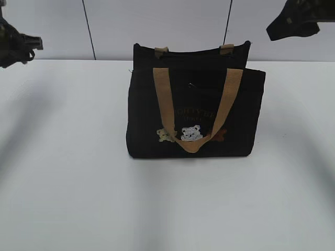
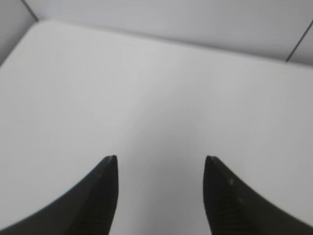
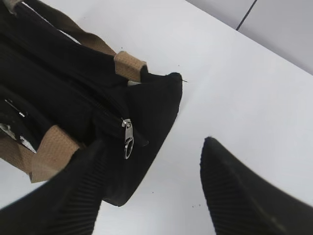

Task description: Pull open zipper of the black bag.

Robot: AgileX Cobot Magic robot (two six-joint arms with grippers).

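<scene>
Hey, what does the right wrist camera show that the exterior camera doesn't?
Only the right wrist view shows the silver zipper pull at the end of the black bag, with the right gripper open, one finger near the bag's end and the other over bare table.

Only the exterior view shows the bag's whole front: the bear pictures, the gold lettering and the drooping front handle.

Both show the bag, its tan handle tabs and the white table.

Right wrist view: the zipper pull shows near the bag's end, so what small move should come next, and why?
Probably lower the right gripper toward the zipper and centre it between the fingers. The silver pull lies at the end of the black bag, nearer the left finger, ungrasped, and the jaws stand open. The left gripper sees only bare table, so the right seems better placed.
</scene>
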